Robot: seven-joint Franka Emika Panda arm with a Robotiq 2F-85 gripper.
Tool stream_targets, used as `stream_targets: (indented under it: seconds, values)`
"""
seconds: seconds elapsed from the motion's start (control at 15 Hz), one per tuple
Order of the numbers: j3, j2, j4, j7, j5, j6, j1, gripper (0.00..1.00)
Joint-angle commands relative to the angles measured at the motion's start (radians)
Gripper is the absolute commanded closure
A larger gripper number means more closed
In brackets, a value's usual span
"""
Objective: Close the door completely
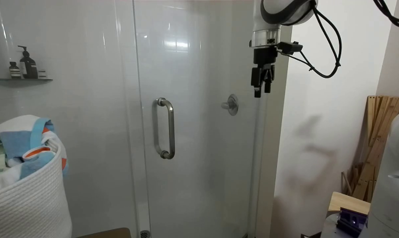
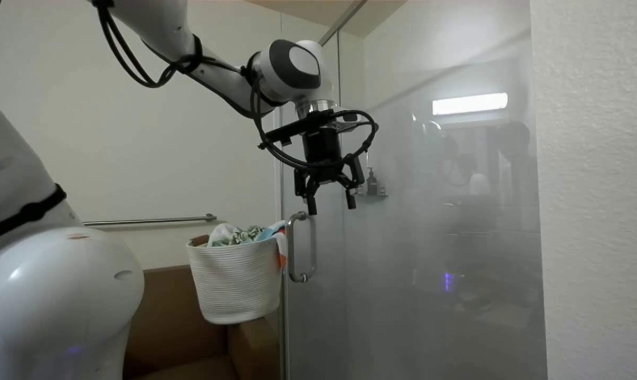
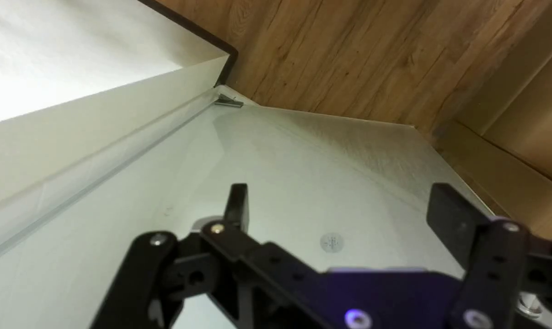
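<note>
The door [image 1: 202,138] is a tall clear glass panel with a vertical chrome bar handle [image 1: 171,129]. In an exterior view, the door [image 2: 429,306] and handle [image 2: 292,248] also show; I cannot tell how far open it stands. My gripper [image 1: 262,92] hangs pointing down before the glass, above and right of the handle. In an exterior view the gripper [image 2: 331,205] shows just above the handle, its fingers spread and empty. In the wrist view the gripper [image 3: 337,201] has nothing between its fingers. A shiny metal bit [image 3: 529,305] there is partly hidden.
A white woven basket [image 1: 30,205] of towels stands left of the door, on a brown seat [image 2: 260,348]. A shelf [image 1: 24,79] holds bottles. A pale wall [image 1: 318,132] flanks the door. The wrist view shows a drain [image 3: 331,242] and wooden floor [image 3: 349,59].
</note>
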Motion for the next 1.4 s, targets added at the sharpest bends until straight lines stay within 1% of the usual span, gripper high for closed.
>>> stream_targets:
  seconds: [0.0, 0.13, 0.27, 0.4, 0.53, 0.6, 0.67, 0.8, 0.93, 1.0, 1.2, 1.33]
  values:
    - [-0.009, 0.004, -0.027, 0.010, 0.018, 0.091, 0.013, 0.00]
    - [-0.008, 0.013, -0.064, 0.023, 0.027, 0.224, 0.022, 0.00]
    - [0.002, 0.033, -0.113, 0.047, 0.052, 0.406, 0.033, 0.00]
    - [0.024, 0.080, -0.153, 0.070, 0.066, 0.573, 0.048, 0.00]
    - [0.053, 0.134, -0.178, 0.105, 0.069, 0.735, 0.063, 0.00]
    - [0.078, 0.160, -0.188, 0.143, 0.061, 0.822, 0.064, 0.00]
    - [0.096, 0.187, -0.189, 0.174, 0.059, 0.888, 0.062, 0.00]
    - [0.151, 0.241, -0.181, 0.259, 0.033, 1.009, 0.039, 0.00]
    - [0.212, 0.271, -0.174, 0.344, -0.024, 1.090, -0.009, 0.00]
    - [0.238, 0.280, -0.172, 0.397, -0.071, 1.123, -0.035, 0.00]
    - [0.337, 0.287, -0.165, 0.542, -0.222, 1.207, -0.168, 0.00]
    - [0.391, 0.273, -0.164, 0.601, -0.311, 1.255, -0.252, 0.00]
